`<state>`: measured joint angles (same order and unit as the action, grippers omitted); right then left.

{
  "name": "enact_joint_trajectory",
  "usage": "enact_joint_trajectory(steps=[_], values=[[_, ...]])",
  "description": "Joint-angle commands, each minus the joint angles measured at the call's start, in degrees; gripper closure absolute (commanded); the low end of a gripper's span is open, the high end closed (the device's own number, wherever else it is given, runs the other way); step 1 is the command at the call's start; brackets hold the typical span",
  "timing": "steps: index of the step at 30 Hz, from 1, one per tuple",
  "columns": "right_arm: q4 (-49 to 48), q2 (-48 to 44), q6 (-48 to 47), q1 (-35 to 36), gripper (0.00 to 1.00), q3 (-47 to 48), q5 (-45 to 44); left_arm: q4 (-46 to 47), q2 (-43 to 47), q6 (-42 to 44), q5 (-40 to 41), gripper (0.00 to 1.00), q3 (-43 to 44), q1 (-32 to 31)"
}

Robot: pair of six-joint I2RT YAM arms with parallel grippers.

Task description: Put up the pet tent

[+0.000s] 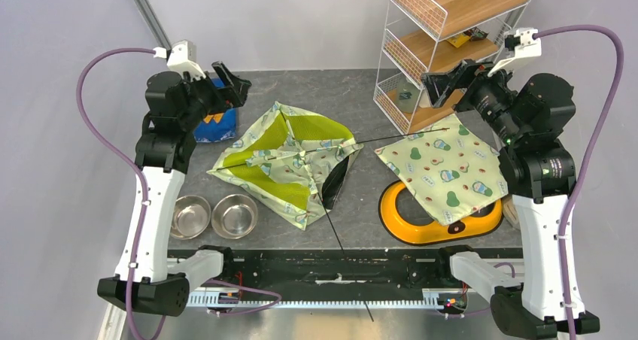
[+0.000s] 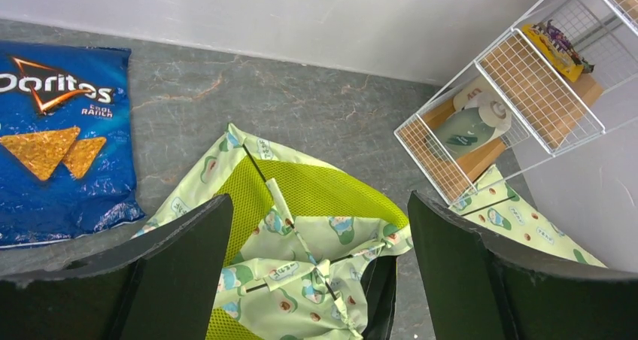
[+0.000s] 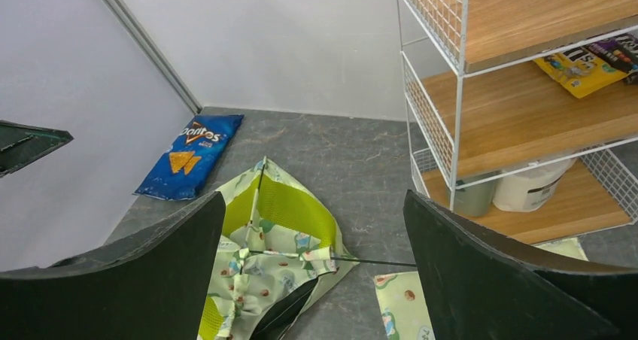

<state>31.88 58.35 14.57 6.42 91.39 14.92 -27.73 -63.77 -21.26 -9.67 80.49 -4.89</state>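
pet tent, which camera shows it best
Top external: the whole collapsed pet tent lies in frame, unobstructed. The left wrist view shows its far part closer but cut off at the bottom edge; the right wrist view shows only part of it, likewise cropped.

A: What sort of place?
B: Robot lab, prob. a test cell. Left arm [image 1: 154, 204] & right arm [image 1: 543, 204] bolted at near edge of grey worktop [image 1: 361, 99], w/ purple cables [image 1: 94, 65] off the wrists.
A: Not a home?
B: No. Plain walls [image 1: 301, 24] close round, props laid out: wire shelf [image 1: 444, 47], chip bag [image 2: 60, 137], steel bowls [image 1: 213, 217].
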Motion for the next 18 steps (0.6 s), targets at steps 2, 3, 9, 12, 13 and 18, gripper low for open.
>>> enact_joint_trajectory(steps=[2,3,9,12,13,18], values=[[1.52,0.51,2.00,0.00,0.04,-0.81,4.35,0.77,3.07,-0.61,-1.67,0.06,-1.57,0.13],[1.91,0.67,2.13,0.00,0.04,-1.20,6.03,0.62,3.34,-0.34,-1.71,0.06,-1.75,0.06],[1.97,0.22,4.27,1.93,0.05,-5.28,13.96,0.22,4.15,0.01,-2.92,0.06,-3.77,0.00],[2.33,-0.33,4.67,6.89,0.06,-8.20,10.76,0.22,4.02,-0.66,-3.71,0.06,-4.98,0.09],[2.64,-0.22,4.53,9.68,0.06,-9.17,8.74,0.22,3.94,-0.97,-4.20,0.06,-5.43,0.01],[2.73,2.18,6.07,23.01,0.09,-14.32,-0.86,0.78,3.86,-2.43,-7.63,0.06,-8.40,0.00]])
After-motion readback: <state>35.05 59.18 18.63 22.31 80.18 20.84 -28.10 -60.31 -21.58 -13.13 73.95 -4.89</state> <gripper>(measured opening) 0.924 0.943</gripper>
